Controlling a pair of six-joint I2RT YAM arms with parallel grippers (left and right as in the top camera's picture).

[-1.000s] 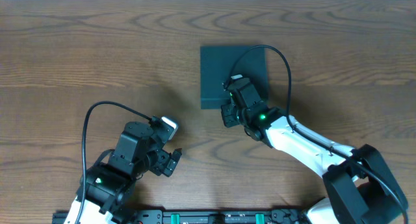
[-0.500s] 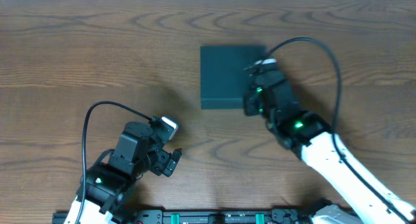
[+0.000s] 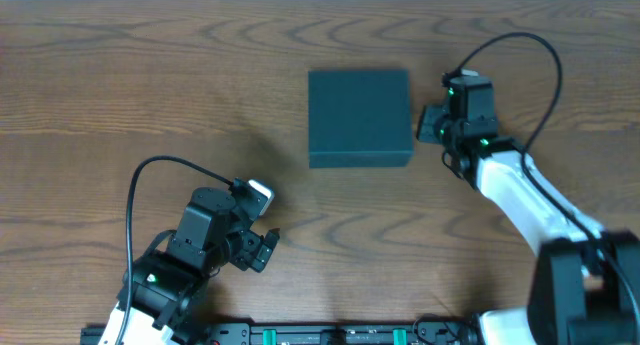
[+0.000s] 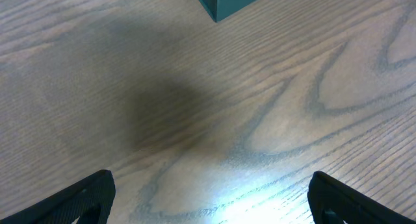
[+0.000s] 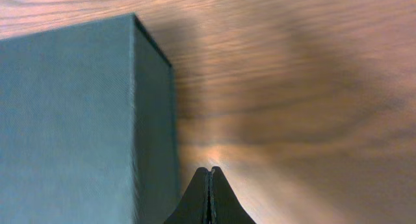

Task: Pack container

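The dark teal-green, matte, square shallow container sat closed at the centre of the brown wood-grain counter. The right tool, drawn fully together, hung just beside the box's right side. The left tool stood spread wide apart over bare wood at the near left.

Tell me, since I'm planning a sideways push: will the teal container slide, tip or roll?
Probably slides rather than tips: the container is low, square and sits flat on the table. Its straight, crisp walls suggest a stiff shell. The matte finish may drag somewhat on wood.
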